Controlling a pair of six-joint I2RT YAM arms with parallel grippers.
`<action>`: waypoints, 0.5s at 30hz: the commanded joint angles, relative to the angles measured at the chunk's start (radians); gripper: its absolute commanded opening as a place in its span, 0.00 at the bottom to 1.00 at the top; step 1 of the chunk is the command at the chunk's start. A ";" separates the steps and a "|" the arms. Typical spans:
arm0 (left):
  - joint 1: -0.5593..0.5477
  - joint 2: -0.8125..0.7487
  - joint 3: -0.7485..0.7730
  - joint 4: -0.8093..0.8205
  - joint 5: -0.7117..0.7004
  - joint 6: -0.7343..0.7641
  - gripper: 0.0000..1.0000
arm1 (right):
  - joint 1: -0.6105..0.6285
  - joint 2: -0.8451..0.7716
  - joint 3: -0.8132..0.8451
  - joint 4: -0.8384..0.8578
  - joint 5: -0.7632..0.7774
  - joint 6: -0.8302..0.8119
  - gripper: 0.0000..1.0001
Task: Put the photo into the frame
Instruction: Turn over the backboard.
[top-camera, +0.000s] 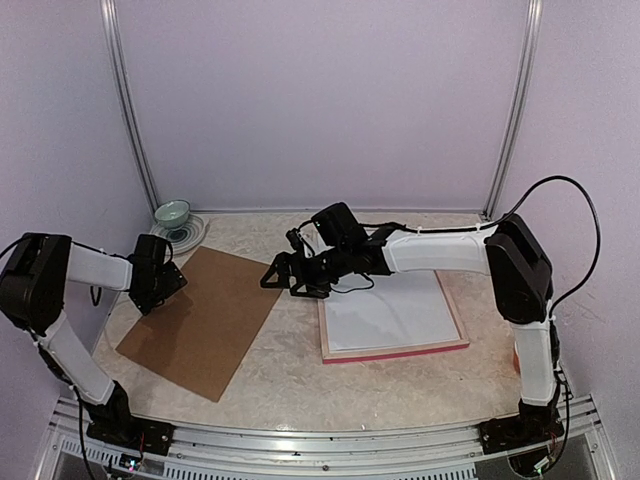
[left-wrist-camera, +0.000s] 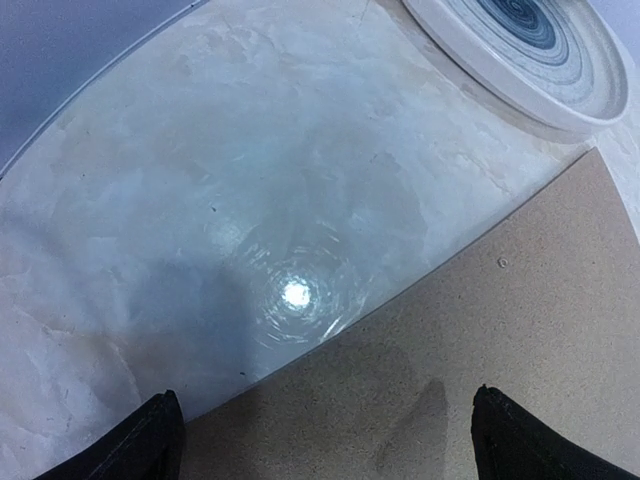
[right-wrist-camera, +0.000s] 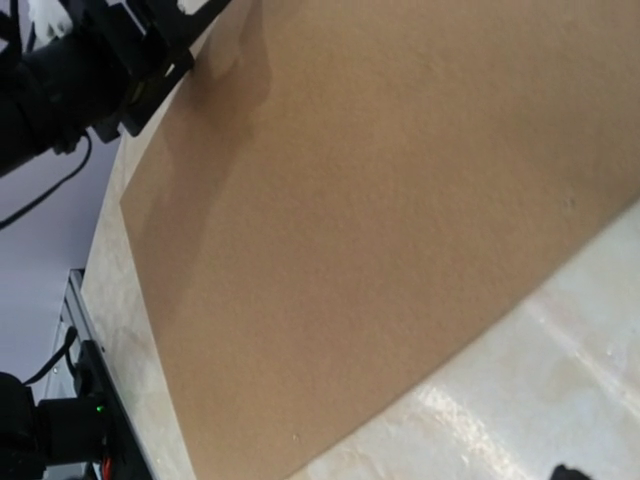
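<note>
The frame (top-camera: 395, 352) lies flat at centre right, its pink rails around a white sheet (top-camera: 390, 315). No red sunset print shows in any view. The brown backing board (top-camera: 210, 320) lies flat on the left; it also shows in the left wrist view (left-wrist-camera: 500, 330) and the right wrist view (right-wrist-camera: 380, 200). My left gripper (top-camera: 152, 298) is open and empty, low over the board's far left edge, its fingers wide apart (left-wrist-camera: 320, 440). My right gripper (top-camera: 278, 282) hovers between the board and the frame's left rail, looks open and holds nothing.
A pale green bowl (top-camera: 172, 213) stands on a white plate with blue rings (top-camera: 188, 234) at the back left; the plate also shows in the left wrist view (left-wrist-camera: 520, 50). Purple walls close in the marble-look table (top-camera: 300, 380).
</note>
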 joint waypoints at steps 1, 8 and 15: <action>-0.015 -0.020 -0.068 -0.006 0.172 -0.004 0.99 | 0.011 0.035 0.053 -0.050 -0.002 -0.019 0.99; -0.055 -0.038 -0.086 -0.005 0.212 -0.012 0.99 | 0.011 0.073 0.084 -0.087 -0.003 0.013 0.99; -0.060 -0.045 -0.082 -0.006 0.220 -0.019 0.99 | 0.013 0.050 -0.023 -0.089 0.022 0.133 0.99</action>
